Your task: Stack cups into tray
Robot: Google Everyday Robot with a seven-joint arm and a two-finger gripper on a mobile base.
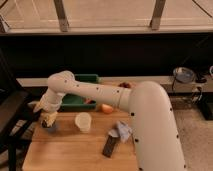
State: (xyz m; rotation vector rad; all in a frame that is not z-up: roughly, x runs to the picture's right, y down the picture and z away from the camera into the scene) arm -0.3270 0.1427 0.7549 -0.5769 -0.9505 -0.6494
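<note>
Fingers (46, 119) of the gripper (48, 121) stand wide apart over a small cup (53, 128) at the table's (70, 152) left edge; contact unclear. Nearby the cream cup (83, 121) stands mid-table; the green tray (84, 78) lies along the far edge.

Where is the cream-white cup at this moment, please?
In the camera view, the cream-white cup stands upright on the wooden table, in front of the green tray; the gripper hangs beside it, toward the picture's left edge.

no readable text, labels or numbers anywhere.
</note>
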